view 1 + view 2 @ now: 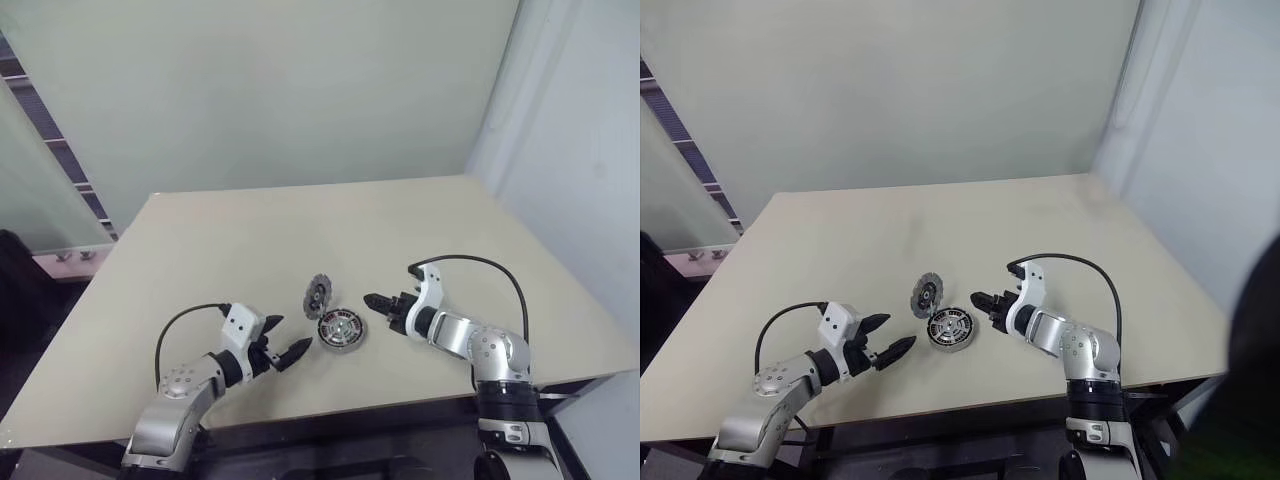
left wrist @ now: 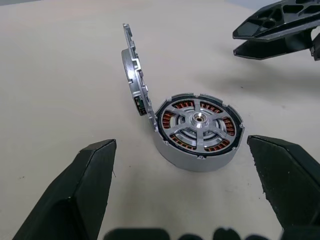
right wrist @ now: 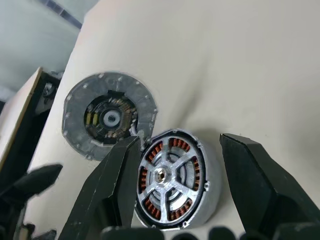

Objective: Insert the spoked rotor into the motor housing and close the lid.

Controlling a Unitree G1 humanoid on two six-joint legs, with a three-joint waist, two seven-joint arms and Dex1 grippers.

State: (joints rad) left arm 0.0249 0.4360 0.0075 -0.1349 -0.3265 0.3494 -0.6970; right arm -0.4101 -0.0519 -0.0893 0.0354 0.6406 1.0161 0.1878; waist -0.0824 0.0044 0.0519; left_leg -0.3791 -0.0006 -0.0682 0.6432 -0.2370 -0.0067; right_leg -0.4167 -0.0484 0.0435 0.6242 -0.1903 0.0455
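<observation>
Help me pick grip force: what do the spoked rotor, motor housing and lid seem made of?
Spoked rotor: bright metal, probably aluminium, satin sheen. Motor housing: grey metal wall, matte, around copper-coloured windings. Lid: dull grey metal, likely cast, propped on edge against the housing.

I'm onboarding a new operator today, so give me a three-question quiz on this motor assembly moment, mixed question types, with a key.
1. True or false: the spoked rotor already sits inside the motor housing.
2. Multiple choice: the lid is
A) flat on top of the housing
B) propped on edge against the housing's side
C) held in a gripper
3. Short answer: is either the left gripper or the right gripper holding anything?

Key:
1. True; the silver spokes lie over the copper windings.
2. B; it stands tilted, touching the housing's rim.
3. No; both are open and empty, one on each side of the housing.
</observation>
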